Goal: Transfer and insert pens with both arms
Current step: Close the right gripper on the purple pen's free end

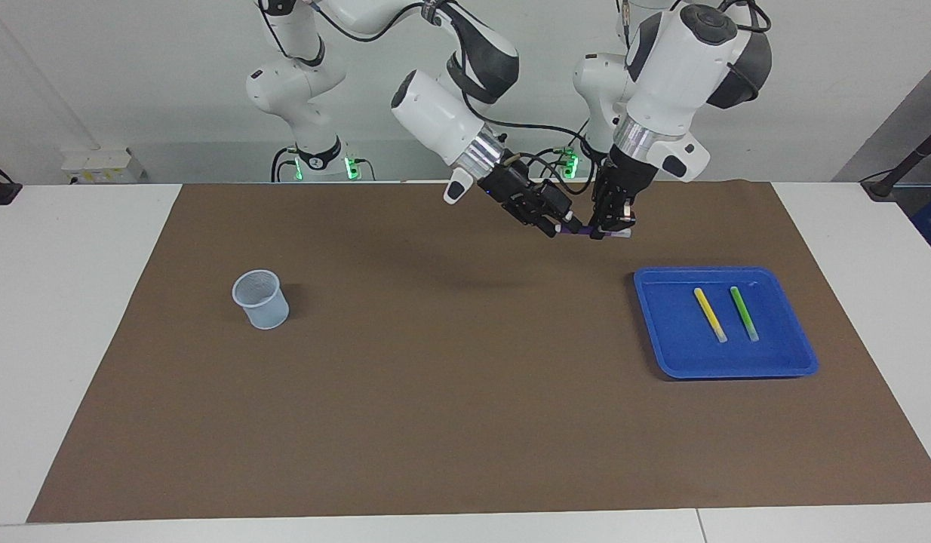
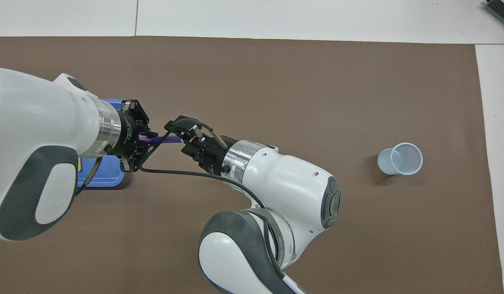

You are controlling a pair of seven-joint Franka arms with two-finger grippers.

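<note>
Up in the air over the brown mat point(image 1: 435, 392), the left gripper point(image 1: 615, 228) is clamped on the purple pen point(image 1: 582, 233), which lies level. Its free whitish end sits between the fingers of the right gripper point(image 1: 560, 224); whether those fingers press on it I cannot tell. The yellow pen point(image 1: 710, 314) and green pen point(image 1: 744, 313) lie side by side in the blue tray point(image 1: 797, 362) at the left arm's end. A clear cup point(image 1: 261, 299) stands toward the right arm's end.
</note>
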